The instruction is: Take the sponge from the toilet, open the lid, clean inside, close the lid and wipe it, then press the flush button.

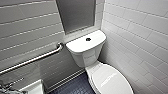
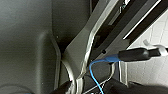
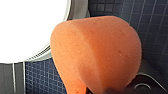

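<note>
While beside the lid [image 3: 30,27] — right arm over the floor [image 3: 150,25], fingers [image 3: 117,91] tight around the sponge [image 3: 100,55].

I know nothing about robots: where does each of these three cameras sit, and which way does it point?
Head view: high on the robot, facing forward and down at the toilet, its closed lid and a grab bar.
Left wrist view: on the left arm, facing the robot's own grey bar and blue cable.
Right wrist view: on the right arm, facing down past the carried sponge to the floor.
Shared: head and right wrist views both show toilet and floor.
</note>
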You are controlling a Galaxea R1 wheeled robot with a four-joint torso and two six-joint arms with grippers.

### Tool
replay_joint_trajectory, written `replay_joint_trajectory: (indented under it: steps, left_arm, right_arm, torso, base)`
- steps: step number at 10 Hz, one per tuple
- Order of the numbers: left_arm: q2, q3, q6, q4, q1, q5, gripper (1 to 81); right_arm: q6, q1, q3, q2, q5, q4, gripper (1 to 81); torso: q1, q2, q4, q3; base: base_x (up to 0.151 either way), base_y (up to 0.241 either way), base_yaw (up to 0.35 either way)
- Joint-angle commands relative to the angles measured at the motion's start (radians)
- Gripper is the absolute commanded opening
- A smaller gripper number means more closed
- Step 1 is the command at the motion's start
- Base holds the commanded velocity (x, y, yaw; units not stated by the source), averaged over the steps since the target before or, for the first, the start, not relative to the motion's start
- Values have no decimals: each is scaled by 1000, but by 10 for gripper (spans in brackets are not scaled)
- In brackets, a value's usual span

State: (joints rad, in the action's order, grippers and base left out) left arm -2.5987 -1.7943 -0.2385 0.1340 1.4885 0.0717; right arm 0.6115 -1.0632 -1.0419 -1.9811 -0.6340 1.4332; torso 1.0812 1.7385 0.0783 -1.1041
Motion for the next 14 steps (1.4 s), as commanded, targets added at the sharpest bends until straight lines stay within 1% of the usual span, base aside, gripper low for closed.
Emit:
replay_joint_trajectory:
  steps: [1,4,5,7,8,9,10,11,12,13,14]
  left_arm:
    - [11,35,-8,-7,10,94,811]
    - [9,33,-7,-5,9,92,811]
    - [6,33,-7,-5,8,94,811]
    - [3,33,-5,-4,5,94,811]
    - [5,33,-5,-4,5,94,811]
    - [5,33,-5,-1,5,94,811]
    - [5,33,-5,2,5,94,811]
    - [5,33,-4,4,5,94,811]
    - [3,33,-4,4,5,94,811]
    - [5,33,-4,6,5,94,811]
    - [5,32,-4,7,5,94,811]
  right_arm:
    - [31,165,211,48,-167,-57,10]
    - [33,329,235,-6,-170,-42,10]
    - [33,390,214,-41,-167,-42,10]
    - [27,502,127,-121,-127,-39,10]
    - [25,553,74,-162,-92,-27,10]
    - [24,609,-2,-211,-30,19,10]
    - [25,643,-94,-260,32,73,10]
    - [24,660,-178,-303,110,85,10]
    - [21,676,-269,-351,204,82,10]
    - [19,694,-338,-391,273,81,10]
    - [19,717,-380,-427,284,85,10]
  torso:
    - [0,0,0,0]
    - [0,0,0,0]
    - [0,0,0,0]
    - [0,0,0,0]
    - [0,0,0,0]
    - [0,0,0,0]
    - [0,0,0,0]
    - [0,0,0,0]
    - [0,0,0,0]
    - [0,0,0,0]
    - [0,0,0,0]
  base:
    - [0,0,0]
    - [0,0,0]
    - [0,0,0]
    - [0,0,0]
    - [0,0,0]
    - [0,0,0]
    - [0,0,0]
    - [0,0,0]
    - [0,0,0]
    - [0,0,0]
    - [0,0,0]
